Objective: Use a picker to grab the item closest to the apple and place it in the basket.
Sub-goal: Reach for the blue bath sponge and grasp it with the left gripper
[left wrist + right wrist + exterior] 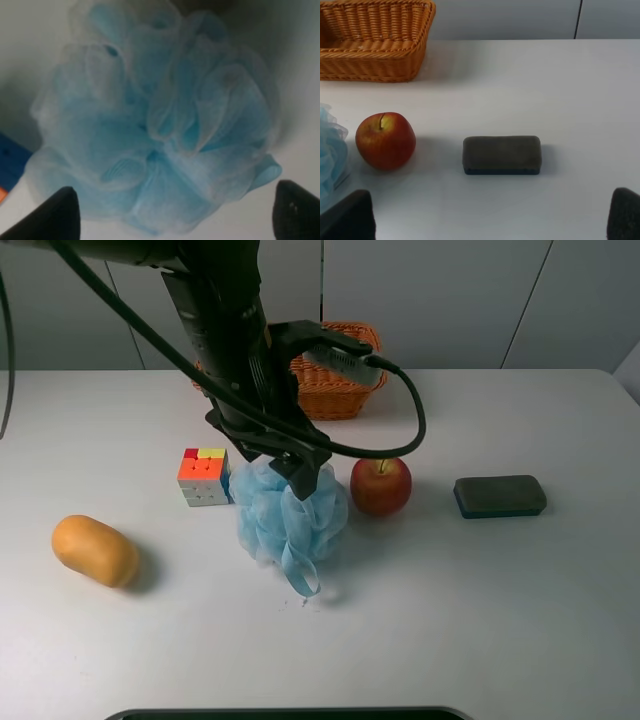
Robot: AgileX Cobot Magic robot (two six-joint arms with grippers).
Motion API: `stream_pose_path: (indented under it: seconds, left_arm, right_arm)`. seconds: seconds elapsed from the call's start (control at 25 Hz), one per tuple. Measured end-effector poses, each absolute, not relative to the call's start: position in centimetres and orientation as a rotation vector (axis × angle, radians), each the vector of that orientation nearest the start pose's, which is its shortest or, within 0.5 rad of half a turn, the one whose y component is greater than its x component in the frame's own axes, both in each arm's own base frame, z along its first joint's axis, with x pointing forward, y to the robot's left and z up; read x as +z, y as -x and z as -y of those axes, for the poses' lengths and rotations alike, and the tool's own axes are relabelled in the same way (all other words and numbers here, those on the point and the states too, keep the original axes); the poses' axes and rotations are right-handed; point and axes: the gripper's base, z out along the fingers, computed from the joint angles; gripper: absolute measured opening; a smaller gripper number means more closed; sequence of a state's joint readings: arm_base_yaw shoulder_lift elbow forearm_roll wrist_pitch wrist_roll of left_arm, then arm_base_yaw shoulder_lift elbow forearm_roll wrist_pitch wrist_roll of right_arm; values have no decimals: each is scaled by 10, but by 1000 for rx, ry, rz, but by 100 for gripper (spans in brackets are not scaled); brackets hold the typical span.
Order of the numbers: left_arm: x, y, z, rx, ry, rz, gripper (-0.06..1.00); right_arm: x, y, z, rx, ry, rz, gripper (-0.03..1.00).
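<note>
White table (520,625), wicker basket (335,397), puzzle cube (203,478), blue pouf (272,525), apple (380,487), dark sponge (499,496), orange loaf (95,550)

The pouf (285,525) lies between cube (203,477) on the left and apple (381,486) on the right, basket (342,398) behind.

Arm (225,330) hides much of basket (342,396) (left side).

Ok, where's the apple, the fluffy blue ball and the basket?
apple (380,487): high view, middle of its red skin.
fluffy blue ball (262,522): high view, left part of its mesh.
basket (335,392): high view, its woven front wall.
</note>
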State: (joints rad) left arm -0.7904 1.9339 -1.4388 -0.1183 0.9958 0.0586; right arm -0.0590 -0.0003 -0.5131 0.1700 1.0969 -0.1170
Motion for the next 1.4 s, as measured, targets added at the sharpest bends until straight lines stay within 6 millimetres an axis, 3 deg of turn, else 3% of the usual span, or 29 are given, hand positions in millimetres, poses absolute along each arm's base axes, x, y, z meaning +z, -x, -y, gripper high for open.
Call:
stream_pose_path:
  seconds: [0.24, 0.6, 1.04, 1.24, 1.4]
  left_arm:
    - [169, -274, 296, -233, -1170, -2807, 74]
    - [130, -282, 299, -151, -1206, -2823, 74]
    - [106, -284, 299, -95, -1241, -2853, 74]
    - [103, -284, 298, -72, -1257, -2862, 51]
    - [104, -284, 298, -70, -1259, -2862, 50]
  right_arm:
    - [279, 8, -14, 95, 73, -2055, 70]
    - [279, 8, -14, 95, 73, -2055, 70]
    - [279, 8, -14, 95, 73, -2055, 70]
    - [279, 8, -14, 95, 73, -2055, 70]
    - [279, 8, -14, 95, 73, -2055, 70]
